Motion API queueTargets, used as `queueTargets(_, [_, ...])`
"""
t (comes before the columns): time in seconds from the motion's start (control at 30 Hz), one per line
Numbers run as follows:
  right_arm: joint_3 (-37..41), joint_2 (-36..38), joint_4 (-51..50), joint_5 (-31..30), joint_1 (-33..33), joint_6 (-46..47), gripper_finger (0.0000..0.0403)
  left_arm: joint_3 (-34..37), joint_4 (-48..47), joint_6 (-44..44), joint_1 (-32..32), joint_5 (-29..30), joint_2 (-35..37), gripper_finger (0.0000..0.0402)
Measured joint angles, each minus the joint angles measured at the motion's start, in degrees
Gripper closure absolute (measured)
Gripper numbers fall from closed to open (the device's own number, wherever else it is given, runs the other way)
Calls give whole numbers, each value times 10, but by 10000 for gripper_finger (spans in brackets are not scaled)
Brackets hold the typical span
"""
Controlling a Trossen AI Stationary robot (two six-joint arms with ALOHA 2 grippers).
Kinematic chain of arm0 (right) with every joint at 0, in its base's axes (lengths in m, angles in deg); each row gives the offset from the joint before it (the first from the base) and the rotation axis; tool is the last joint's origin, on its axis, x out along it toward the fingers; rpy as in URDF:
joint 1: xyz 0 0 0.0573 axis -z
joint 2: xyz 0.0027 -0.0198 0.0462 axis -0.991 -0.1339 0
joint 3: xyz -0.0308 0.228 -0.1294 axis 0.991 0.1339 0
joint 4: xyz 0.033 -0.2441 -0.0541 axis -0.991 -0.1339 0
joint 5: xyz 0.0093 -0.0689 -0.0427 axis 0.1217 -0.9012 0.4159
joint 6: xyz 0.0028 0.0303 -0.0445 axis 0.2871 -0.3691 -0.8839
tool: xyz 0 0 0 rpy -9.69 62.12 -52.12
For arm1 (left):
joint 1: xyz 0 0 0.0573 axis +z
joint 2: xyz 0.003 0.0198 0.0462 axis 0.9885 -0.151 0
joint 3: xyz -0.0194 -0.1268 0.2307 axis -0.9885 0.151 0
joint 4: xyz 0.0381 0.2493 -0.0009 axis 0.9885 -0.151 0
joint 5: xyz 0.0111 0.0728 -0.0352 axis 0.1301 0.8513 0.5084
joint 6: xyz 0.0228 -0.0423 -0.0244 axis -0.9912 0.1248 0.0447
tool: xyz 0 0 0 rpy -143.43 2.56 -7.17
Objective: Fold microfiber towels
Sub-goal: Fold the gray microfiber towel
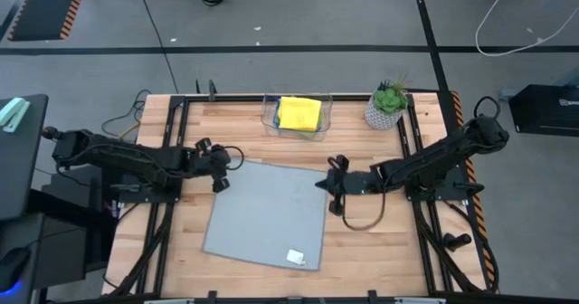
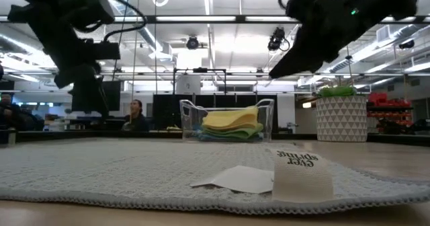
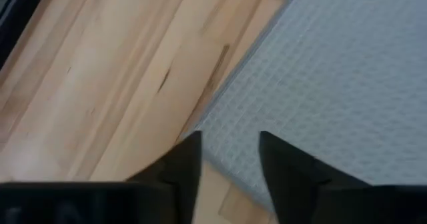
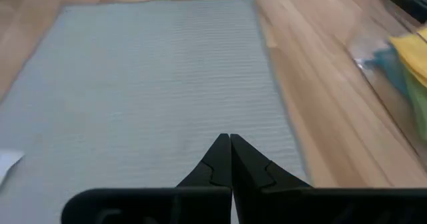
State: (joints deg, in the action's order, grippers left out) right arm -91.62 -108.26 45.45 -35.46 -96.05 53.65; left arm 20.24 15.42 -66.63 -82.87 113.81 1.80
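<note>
- The grey towel is being left spread flat on the counter, between both sets of jaws.
- The left gripper is being held over the towel's far left corner, jaws partly open and gripping nothing.
- The right gripper is being held at the far right corner, jaws shut and empty.
- Neither arm is being favoured; the roughly square towel is lying slightly skewed, its tagged corner pointing away from both.

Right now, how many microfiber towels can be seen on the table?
4: the grey towel lies spread flat mid-table; the yellow towel, green towel and light blue towel are stacked in the clear bin at the far edge. More could be hidden there.
</note>
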Motion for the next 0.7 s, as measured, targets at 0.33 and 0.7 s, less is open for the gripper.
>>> queueTargets(0.33, [-103,-37,-69,-97,-168,6,402,-39,52,-27,-160,-179,-1,212])
queueTargets(0.7, [-284,-258,-157,-56,-277,43,363,-40,96,158,-455,-87,-28,388])
